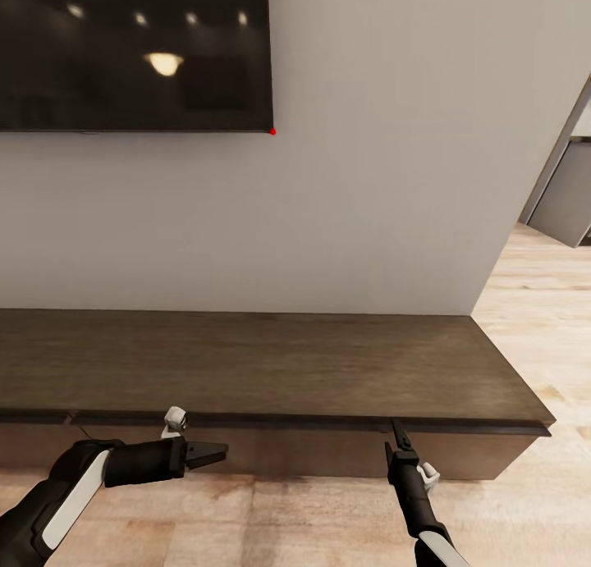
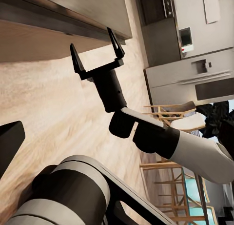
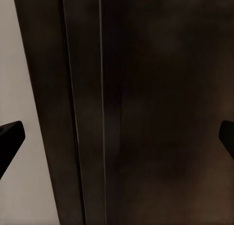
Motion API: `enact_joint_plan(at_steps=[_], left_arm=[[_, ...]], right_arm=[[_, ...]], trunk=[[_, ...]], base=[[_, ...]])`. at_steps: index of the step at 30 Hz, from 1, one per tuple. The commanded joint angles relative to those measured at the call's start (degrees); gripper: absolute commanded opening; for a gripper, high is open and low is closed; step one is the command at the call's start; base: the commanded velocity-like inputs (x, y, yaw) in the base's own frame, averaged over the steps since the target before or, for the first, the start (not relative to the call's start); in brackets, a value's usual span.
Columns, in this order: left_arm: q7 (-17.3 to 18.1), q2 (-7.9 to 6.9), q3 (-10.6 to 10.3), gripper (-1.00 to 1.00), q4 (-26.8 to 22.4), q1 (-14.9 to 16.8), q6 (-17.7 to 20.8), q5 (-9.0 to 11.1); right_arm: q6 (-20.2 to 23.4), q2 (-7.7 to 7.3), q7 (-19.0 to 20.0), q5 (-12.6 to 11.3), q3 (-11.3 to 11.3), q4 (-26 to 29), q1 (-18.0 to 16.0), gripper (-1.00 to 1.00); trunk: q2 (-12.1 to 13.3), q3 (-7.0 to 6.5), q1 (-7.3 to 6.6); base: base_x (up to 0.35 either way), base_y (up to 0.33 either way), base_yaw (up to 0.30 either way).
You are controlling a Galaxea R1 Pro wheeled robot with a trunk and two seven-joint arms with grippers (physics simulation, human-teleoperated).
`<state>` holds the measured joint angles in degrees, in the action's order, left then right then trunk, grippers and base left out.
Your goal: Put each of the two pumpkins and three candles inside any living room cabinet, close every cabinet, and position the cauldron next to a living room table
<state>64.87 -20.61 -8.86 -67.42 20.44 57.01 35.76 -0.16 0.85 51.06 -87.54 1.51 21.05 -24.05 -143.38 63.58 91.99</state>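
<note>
The long dark-brown cabinet [image 1: 287, 370] runs along the wall, and its plain fronts look closed. My right gripper [image 1: 400, 436] is open and points up at the cabinet's front top edge, right of centre. The left wrist view shows the right gripper [image 2: 96, 51] with its fingers spread just under the cabinet [image 2: 63, 5] lip. In the right wrist view the dark cabinet wood [image 3: 161, 112] sits very close between the spread fingertips [image 3: 9, 137]. My left gripper [image 1: 209, 454] hovers low in front of the cabinet, pointing right, open and empty. The pumpkins, candles, cauldron and table are out of view.
A dark TV screen [image 1: 135, 54] hangs on the wall above the cabinet. Light wooden floor [image 1: 525, 345] extends to the right past the cabinet's end toward a doorway. A fridge [image 2: 195, 73] and wooden chairs [image 2: 170, 117] appear beyond in the left wrist view.
</note>
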Motion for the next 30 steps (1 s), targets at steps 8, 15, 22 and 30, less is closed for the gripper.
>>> enact_joint_plan(at_steps=[8, 15, 22, 30], left_arm=[[0.03, -0.05, -0.10, 1.00, 0.01, 0.04, 0.30, 0.19], [0.07, -0.05, -0.10, 1.00, 0.01, 0.04, 0.30, 0.19], [0.05, -0.05, -0.10, 1.00, 0.01, 0.04, 0.30, 0.19], [0.07, -0.05, -0.10, 1.00, 0.01, 0.04, 0.30, 0.19]], right_arm=[[0.01, 0.03, -0.01, -0.04, 0.16, -0.04, -0.03, -1.00], [-0.02, 0.03, -0.04, -0.08, 0.16, -0.04, -0.03, -1.00], [-0.02, 0.03, -0.04, -0.08, 0.16, -0.04, -0.03, -1.00], [-0.02, 0.03, -0.01, -0.08, 0.16, -0.04, -0.03, -1.00]], trunk=[[-0.02, 0.05, -0.01], [-0.02, 0.05, -0.01], [-0.02, 0.05, -0.01], [-0.02, 0.05, -0.01]], base=[[0.000, 0.000, 0.000], [0.000, 0.000, 0.000], [0.000, 0.000, 0.000], [-0.014, 0.000, 0.000]])
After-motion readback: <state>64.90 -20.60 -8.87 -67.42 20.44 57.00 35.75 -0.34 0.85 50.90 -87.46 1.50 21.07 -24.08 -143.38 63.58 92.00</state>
